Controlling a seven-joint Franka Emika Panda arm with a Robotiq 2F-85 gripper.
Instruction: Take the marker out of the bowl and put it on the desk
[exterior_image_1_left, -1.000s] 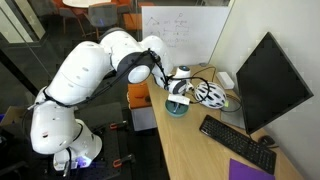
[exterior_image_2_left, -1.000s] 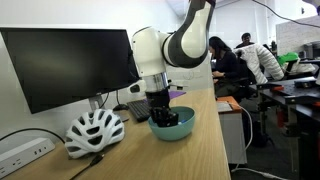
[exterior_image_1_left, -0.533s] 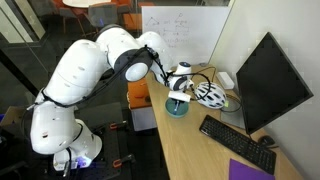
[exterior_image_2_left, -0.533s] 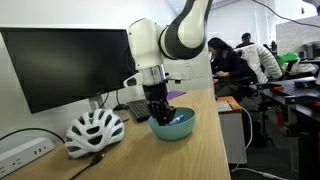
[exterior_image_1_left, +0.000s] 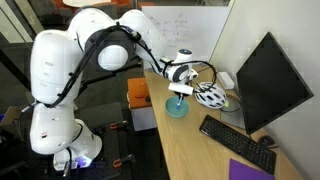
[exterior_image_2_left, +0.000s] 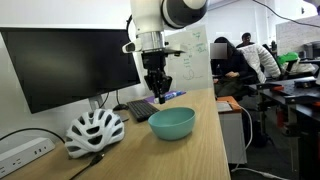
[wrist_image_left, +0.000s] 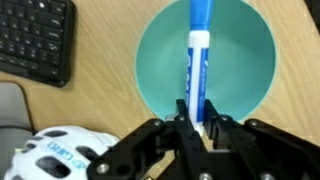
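Gripper hangs over the bowl, with its jaws closed down on one end of the marker. In the exterior view from the desk end the marker lies nearly level, long axis sideways and free end pointing out over the bowl, seemingly clear of the rim. From the wrist view it runs straight away from the fingers, right across the middle of the teal bowl.

The marker has a blue barrel with a white label band, print too blurry to read. Same for the blue logo on the white helmet and the scribbles on the whiteboard.

Around it on the desk: the helmet near the bowl, a black keyboard, a monitor behind, and an orange-topped box off the desk edge.
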